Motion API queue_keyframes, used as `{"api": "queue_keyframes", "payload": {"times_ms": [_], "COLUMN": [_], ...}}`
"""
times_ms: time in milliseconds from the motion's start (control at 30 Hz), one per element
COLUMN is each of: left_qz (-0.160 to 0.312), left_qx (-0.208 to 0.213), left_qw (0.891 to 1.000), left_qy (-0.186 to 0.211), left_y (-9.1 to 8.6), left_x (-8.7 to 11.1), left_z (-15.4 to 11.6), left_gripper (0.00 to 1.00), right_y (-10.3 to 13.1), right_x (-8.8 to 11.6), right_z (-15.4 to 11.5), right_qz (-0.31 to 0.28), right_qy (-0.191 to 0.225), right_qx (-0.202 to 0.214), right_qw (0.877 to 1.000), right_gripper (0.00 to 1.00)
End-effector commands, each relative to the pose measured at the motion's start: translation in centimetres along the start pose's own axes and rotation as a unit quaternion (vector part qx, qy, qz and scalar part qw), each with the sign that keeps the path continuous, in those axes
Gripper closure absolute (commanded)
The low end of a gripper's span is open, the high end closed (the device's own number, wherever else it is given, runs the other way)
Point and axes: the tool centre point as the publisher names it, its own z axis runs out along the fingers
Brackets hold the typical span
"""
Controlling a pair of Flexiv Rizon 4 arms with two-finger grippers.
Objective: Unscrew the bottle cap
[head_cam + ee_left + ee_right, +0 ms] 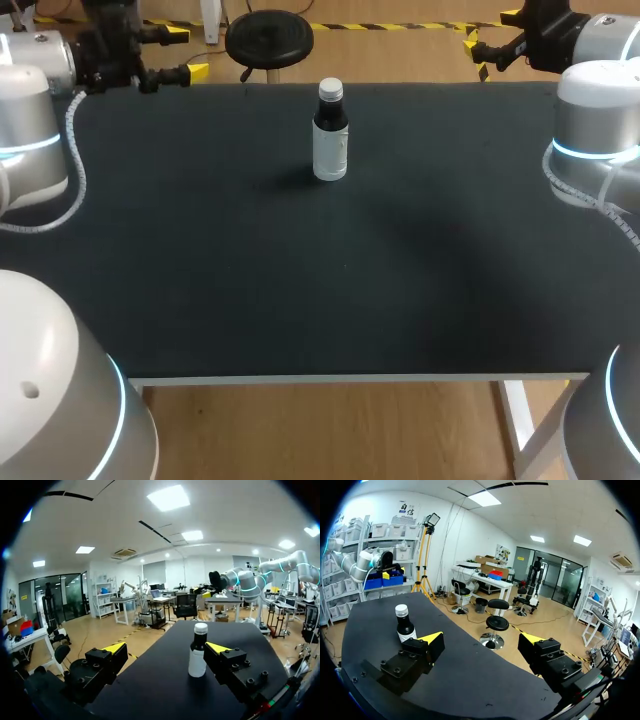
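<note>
Bottle (331, 135): dark cylinder, white cap (331, 90), on matte table (300, 300); left tool (188, 52) and right tool (490, 32) spread wide.

The right hand (481, 640) has its two yellow-tipped fingers (427, 647) spread wide apart with nothing between them. The bottle (406, 627) stands upright on the dark counter (470, 680), white cap (401, 611) on, just beyond one finger and off to the side of the gap. The left arm (355, 565) is over the counter's far end.
</note>
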Motion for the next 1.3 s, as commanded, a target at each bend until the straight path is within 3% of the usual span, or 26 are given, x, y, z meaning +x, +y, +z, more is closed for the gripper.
{"api": "queue_keyframes", "payload": {"times_ms": [33, 267, 333, 767, 1300], "left_qz": [0.001, 0.001, 0.004, 0.025, 0.007], "left_qx": [0.0, 0.0, -0.018, 0.024, 0.06], "left_qw": [1.0, 1.0, 1.0, 0.992, 0.981], "left_qy": [0.0, 0.0, 0.014, 0.121, 0.186], "left_y": [0.1, 0.1, 0.2, 2.3, 4.2], "left_x": [0.0, 0.0, 0.0, 2.0, 4.6], "left_z": [0.1, 0.1, 0.8, 4.8, 11.1], "left_gripper": [0.0, 0.0, 0.0, 0.0, 0.0], "right_y": [0.0, 0.0, 0.0, 0.0, 0.0], "right_x": [0.0, 0.0, 0.0, 0.0, 0.0], "right_z": [-0.1, -0.1, -0.1, -0.1, -0.1], "right_qz": [0.0, 0.0, 0.0, 0.0, 0.0], "right_qy": [0.0, 0.0, 0.0, 0.0, 0.0], "right_qx": [0.0, 0.0, 0.0, 0.0, 0.0], "right_qw": [1.0, 1.0, 1.0, 1.0, 1.0], "right_gripper": [0.0, 0.0, 0.0, 0.0, 0.0]}}
